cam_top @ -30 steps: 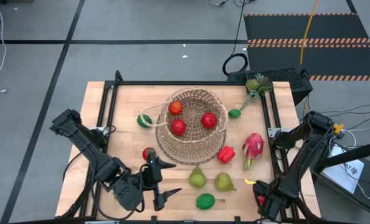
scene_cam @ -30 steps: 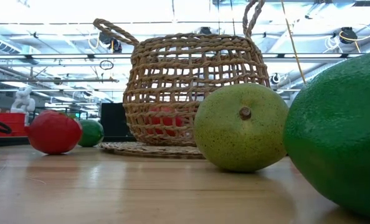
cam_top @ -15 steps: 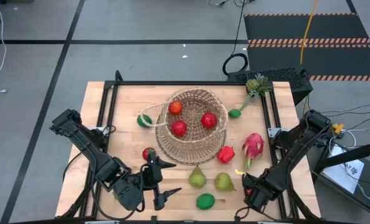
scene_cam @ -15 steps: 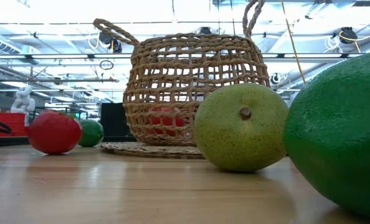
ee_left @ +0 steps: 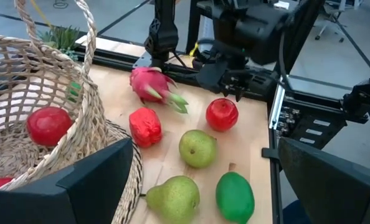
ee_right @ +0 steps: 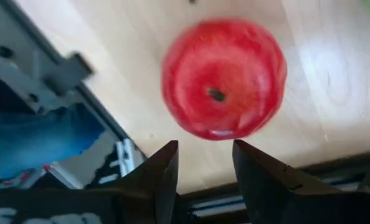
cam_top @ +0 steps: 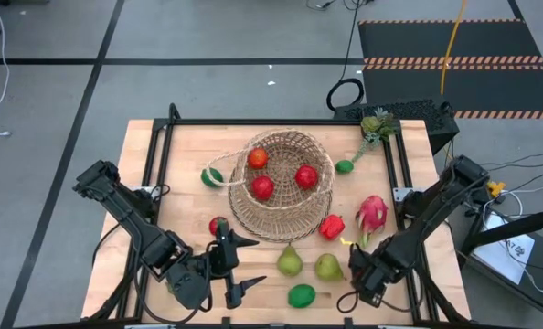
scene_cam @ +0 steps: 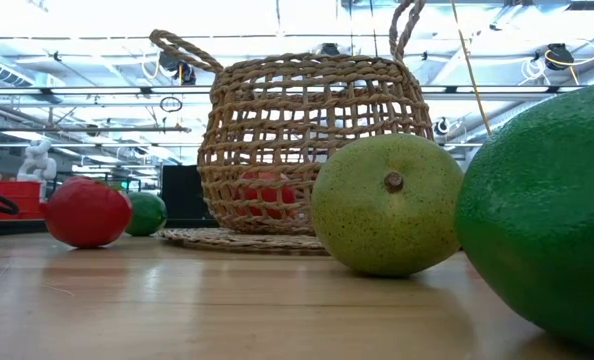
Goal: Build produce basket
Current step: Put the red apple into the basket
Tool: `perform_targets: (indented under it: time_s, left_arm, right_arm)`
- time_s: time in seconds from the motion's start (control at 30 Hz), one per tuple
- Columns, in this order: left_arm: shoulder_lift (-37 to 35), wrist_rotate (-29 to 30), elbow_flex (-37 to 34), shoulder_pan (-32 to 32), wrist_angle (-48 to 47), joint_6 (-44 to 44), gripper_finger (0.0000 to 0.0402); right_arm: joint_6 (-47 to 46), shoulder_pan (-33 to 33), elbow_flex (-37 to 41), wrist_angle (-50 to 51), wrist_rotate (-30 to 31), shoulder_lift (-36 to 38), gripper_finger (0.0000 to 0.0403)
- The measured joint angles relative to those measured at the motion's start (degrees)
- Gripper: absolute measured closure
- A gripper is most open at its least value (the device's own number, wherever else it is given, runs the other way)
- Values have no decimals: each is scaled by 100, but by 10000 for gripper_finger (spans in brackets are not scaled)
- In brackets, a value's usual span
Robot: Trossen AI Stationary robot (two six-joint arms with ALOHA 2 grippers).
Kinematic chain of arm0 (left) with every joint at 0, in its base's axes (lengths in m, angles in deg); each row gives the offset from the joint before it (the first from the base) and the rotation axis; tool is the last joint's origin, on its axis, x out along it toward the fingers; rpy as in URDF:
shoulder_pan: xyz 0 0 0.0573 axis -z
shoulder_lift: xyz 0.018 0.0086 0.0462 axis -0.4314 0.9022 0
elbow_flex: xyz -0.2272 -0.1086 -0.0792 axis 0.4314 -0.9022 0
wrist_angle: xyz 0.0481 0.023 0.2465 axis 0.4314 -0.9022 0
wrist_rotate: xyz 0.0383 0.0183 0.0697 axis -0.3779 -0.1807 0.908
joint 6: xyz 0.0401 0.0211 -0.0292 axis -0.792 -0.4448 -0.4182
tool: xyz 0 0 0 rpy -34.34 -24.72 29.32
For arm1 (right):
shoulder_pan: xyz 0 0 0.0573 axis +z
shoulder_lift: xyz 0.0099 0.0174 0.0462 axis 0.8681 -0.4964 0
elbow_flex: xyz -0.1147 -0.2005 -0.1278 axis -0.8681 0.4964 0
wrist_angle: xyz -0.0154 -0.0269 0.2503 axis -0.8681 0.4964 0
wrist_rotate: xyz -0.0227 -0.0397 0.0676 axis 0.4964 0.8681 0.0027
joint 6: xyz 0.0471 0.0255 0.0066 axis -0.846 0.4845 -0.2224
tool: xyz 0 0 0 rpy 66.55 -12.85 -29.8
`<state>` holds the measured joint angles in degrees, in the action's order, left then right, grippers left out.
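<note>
The woven basket point(cam_top: 285, 178) stands mid-table on a round mat with three red round fruits point(cam_top: 262, 187) inside. Near it on the table lie two pears point(cam_top: 290, 262), a green fruit point(cam_top: 301, 295), a red pepper point(cam_top: 332, 226) and a pink dragon fruit point(cam_top: 372, 219). My right gripper point(cam_top: 363, 279) is at the near right, pointing steeply down and part open above a red round fruit point(ee_right: 222, 78). Near the front left, my left gripper point(cam_top: 249, 263) stands open with nothing between its fingers. My right gripper nears the red round fruit with nothing between the two fingertips point(ee_right: 169, 155), coming from above and pointing steeply down. The fruit itself sits beyond the tips, stem end toward the wrist camera point(ee_left: 222, 114). It rests on the table.
A red fruit point(cam_top: 218, 226) lies just beyond my left gripper. Limes lie left point(cam_top: 212, 176) and right point(cam_top: 345, 166) of the basket. A leafy green piece point(cam_top: 377, 123) is at the far right corner. A black frame rail point(cam_top: 404, 210) runs along the table's right edge.
My right gripper has moved from the near right corner toward the table's left, slightly farther in and a little up, turning as it went. Its fingers have stayed part open. The left arm has kept still.
</note>
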<state>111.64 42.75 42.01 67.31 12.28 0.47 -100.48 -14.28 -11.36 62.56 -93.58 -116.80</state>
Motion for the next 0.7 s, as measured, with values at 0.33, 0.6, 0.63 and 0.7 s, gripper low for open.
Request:
perform_targets:
  time_s: [0.33,0.6,0.63,0.7]
  left_arm:
    - [0,-1,0,0,-2,0,3]
    - [0,-1,0,0,-2,0,3]
    - [0,-1,0,0,-2,0,3]
    - [0,-2,0,0,-2,0,3]
  right_arm:
    - [1303,133,-2,-597,1579,427,255]
    - [2201,425,59,-755,1771,432,203]
    - [2208,468,99,-744,1771,430,187]
    - [2208,526,192,-755,1771,430,149]
